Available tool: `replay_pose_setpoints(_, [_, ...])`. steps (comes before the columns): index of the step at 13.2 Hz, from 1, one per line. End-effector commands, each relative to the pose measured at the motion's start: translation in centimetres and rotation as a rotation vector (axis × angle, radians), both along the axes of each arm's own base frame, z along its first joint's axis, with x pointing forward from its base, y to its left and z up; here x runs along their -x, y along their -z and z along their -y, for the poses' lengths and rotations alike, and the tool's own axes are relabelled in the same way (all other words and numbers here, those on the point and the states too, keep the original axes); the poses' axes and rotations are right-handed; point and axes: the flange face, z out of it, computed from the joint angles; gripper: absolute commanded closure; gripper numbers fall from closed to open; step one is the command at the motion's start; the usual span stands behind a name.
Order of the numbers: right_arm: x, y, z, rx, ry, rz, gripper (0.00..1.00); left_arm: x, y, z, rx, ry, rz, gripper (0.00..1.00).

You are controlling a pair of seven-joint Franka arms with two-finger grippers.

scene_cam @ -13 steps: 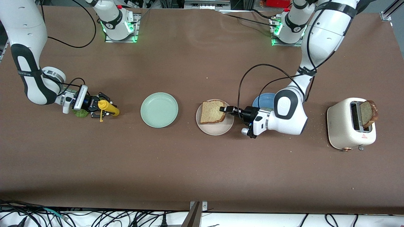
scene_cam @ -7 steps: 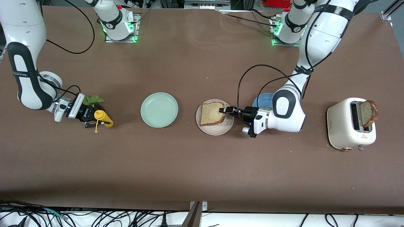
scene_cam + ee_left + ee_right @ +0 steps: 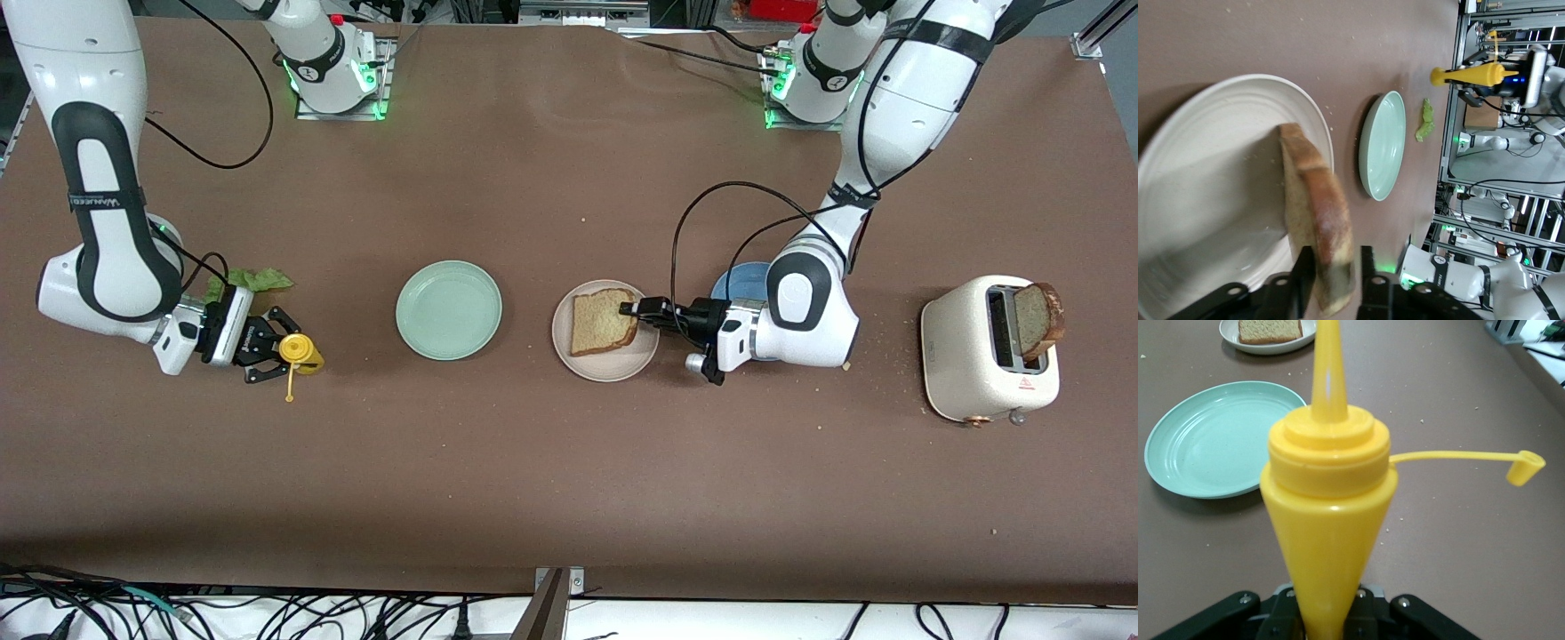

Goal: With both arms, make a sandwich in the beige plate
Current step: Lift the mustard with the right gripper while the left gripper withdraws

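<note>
In the front view one toast slice lies in the beige plate, and the left gripper is at the slice's edge toward the left arm's end of the table, low over the plate rim. A second slice stands in the toaster, and the lettuce lies on the table near the right arm's end, so by my reading only the bottom layer is placed; the leaf and the top slice remain. The right gripper holds a yellow bottle up off the table near the lettuce, between it and the mint plate. A blue plate shows partly under the left arm. In the left wrist view the fingers stand one on each side of the slice's crust; they look slightly apart from it, but whether the grip is let go I cannot tell for sure. The slice leans, its low edge in the plate. In the right wrist view the jaws are clamped on the bottle, nozzle bared, its cap hanging off on a strap; the mint plate and the plated slice lie ahead. Sauce may come next, which I judge only from the bottle being in hand.
</note>
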Motion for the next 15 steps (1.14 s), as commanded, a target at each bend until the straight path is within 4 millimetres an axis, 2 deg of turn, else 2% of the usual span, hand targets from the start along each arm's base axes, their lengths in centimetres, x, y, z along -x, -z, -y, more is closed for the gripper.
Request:
replay_pose_setpoints(1, [-0.5,-2.9,-2.9,0.095,-0.001,-0.011,1.0,0.0,-0.5,-0.9,-0.018,-0.062,0.054,0.0])
replay_pose_setpoints(3, [-0.8,-3.8,-4.2,0.163,-0.001,-0.015,1.0,-0.1,-1.7,-1.0,-0.029,-0.074,0.064,0.0])
replay_pose_setpoints(8, [-1.0,-6.1,-9.7,0.317,0.035,-0.068,1.0,0.4,-4.2,-3.4,-0.103,-0.139,0.101,0.0])
replay_pose_setpoints(12, [-1.0,-8.7,-14.6,0.452,0.074,-0.084,1.0,0.0,-8.8,-7.6,-0.263,-0.228,0.13,0.0])
replay_pose_setpoints(15, [-0.4,-9.9,-19.8,0.558,0.104,-0.074,1.0,-0.9,-12.9,-11.5,-0.483,-0.196,0.14,0.0])
